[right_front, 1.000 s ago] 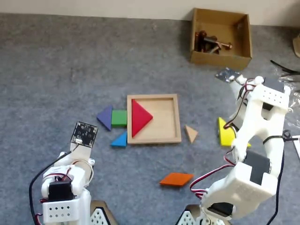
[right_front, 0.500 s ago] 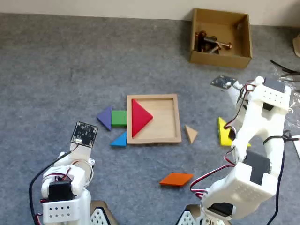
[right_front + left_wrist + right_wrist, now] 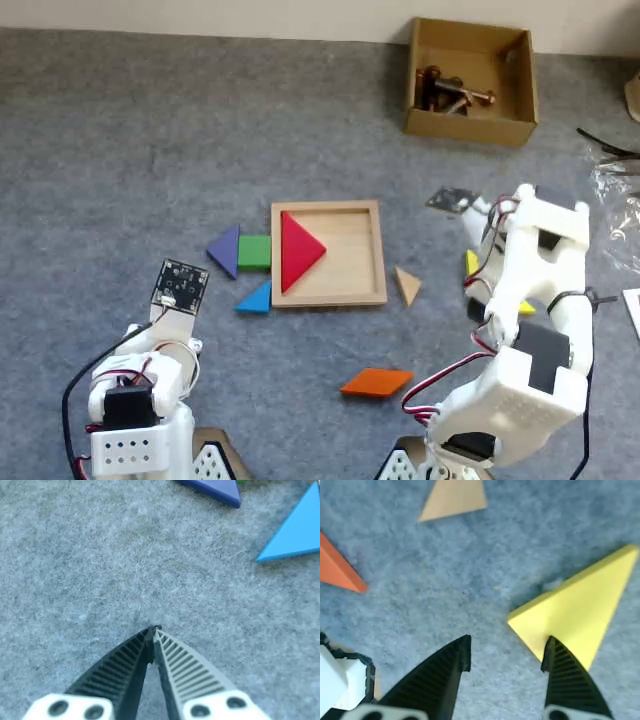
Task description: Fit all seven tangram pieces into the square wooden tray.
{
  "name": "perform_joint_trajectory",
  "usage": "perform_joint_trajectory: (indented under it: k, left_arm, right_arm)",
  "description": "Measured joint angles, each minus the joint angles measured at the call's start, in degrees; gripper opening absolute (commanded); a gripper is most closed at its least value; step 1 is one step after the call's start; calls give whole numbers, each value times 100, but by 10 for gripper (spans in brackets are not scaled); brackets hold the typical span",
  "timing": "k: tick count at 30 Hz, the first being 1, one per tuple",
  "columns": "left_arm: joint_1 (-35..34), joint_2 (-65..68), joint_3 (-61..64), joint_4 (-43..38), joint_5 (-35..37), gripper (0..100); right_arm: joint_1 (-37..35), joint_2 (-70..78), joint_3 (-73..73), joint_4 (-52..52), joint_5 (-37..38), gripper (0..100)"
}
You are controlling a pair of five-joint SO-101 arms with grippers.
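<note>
The square wooden tray (image 3: 379, 256) lies mid-table with a red triangle (image 3: 298, 250) in its left half. A purple triangle (image 3: 225, 250), green square (image 3: 254, 252) and blue triangle (image 3: 256, 298) lie just left of it. A tan triangle (image 3: 407, 284) and an orange parallelogram (image 3: 376, 381) lie to its right and front. The yellow triangle (image 3: 575, 615) lies on the carpet; my right gripper (image 3: 507, 647) hovers open over its corner, one fingertip (image 3: 552, 647) above the piece. My left gripper (image 3: 152, 630) is shut and empty over bare carpet, short of the blue triangle (image 3: 295, 530).
A cardboard box (image 3: 470, 80) with metal parts stands at the back right. Cables and plastic wrap (image 3: 615, 170) lie at the right edge. The right arm (image 3: 530, 250) covers most of the yellow triangle (image 3: 471, 264) in the high view. Grey carpet stretches open at the left and back.
The right arm has swung left toward the tray, now covering more of the yellow triangle. The left arm and all pieces have stayed put.
</note>
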Motion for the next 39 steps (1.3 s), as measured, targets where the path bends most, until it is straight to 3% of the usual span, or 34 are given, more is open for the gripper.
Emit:
perform_joint_trajectory:
  k: [11, 25, 34, 39]
  left_arm:
    - [0, 0, 0, 0, 0, 14]
    - [0, 0, 0, 0, 0, 14]
    - [0, 0, 0, 0, 0, 14]
    - [0, 0, 0, 0, 0, 14]
  right_arm:
    - [220, -176, 369, -1143, 9, 228]
    - [273, -211, 378, -1266, 9, 279]
    - [273, -976, 378, -1354, 9, 280]
    - [273, -756, 378, -1890, 9, 281]
